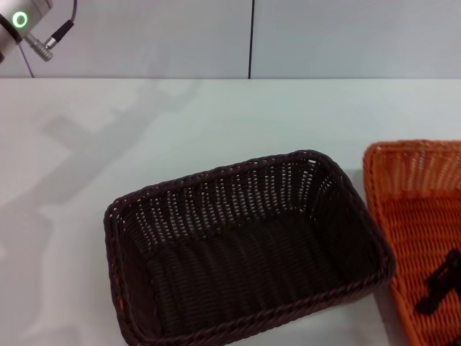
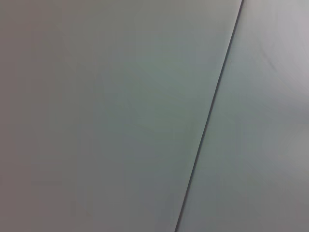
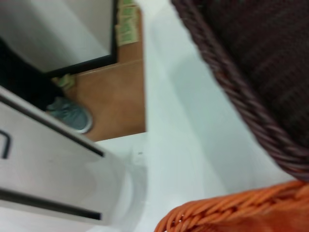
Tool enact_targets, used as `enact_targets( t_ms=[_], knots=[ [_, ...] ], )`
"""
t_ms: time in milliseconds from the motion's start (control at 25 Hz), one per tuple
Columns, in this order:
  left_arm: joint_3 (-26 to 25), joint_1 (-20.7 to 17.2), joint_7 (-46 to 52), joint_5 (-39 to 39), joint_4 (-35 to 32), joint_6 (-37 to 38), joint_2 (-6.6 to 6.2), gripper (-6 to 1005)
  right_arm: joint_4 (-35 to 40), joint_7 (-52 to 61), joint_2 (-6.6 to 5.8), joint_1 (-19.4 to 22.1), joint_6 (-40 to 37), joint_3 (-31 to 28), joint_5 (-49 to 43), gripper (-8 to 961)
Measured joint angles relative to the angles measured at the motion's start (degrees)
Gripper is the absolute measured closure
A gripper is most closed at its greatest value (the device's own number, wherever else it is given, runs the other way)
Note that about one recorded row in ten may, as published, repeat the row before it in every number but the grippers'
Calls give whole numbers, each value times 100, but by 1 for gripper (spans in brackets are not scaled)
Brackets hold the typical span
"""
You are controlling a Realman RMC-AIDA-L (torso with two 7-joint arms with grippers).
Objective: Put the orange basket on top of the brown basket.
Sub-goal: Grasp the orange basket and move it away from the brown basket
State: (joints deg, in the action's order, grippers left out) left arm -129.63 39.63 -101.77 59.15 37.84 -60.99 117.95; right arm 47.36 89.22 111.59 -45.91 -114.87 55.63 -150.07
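- Nothing is stacked yet: the orange basket (image 1: 418, 231) sits on the white worktop (image 1: 180, 130) at 3 o'clock of the brown basket (image 1: 245, 252), just beside it.
- Both are rectangular woven trays with openwork sides and braided rims.
- The right tool (image 1: 439, 282) shows as a dark shape inside the orange basket; I cannot tell its state. The left tool is out of view.

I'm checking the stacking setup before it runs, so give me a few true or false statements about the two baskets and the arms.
1. The orange basket sits on top of the brown basket. False: it stands beside it on the table.
2. The brown basket is empty. True.
3. The orange basket is on the robot's left of the brown one. False: it is on the right.
4. A black part shows over the orange basket, at the right edge. True.
5. The left arm is lowered into the brown basket. False: it is raised at the far left.
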Motion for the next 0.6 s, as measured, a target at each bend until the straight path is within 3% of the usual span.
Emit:
enact_targets(
  t_ms=[160,360,480,560,600],
  knots=[
    [-1,2,-2,8,36,105,-6,140,-176,-4,188,-64,-146,426,41,239],
    [-13,2,-3,-11,50,223,-10,140,-277,-42,274,-136,-291,606,202,240],
    [-48,1,-5,-11,54,256,-11,140,-253,-56,249,-154,-439,537,338,240],
    [-112,0,-6,-11,18,255,-10,140,-81,-60,134,-161,-611,259,461,240],
    [-112,0,-6,-11,18,255,-10,140,-81,-60,134,-161,-611,259,461,240]
  ],
)
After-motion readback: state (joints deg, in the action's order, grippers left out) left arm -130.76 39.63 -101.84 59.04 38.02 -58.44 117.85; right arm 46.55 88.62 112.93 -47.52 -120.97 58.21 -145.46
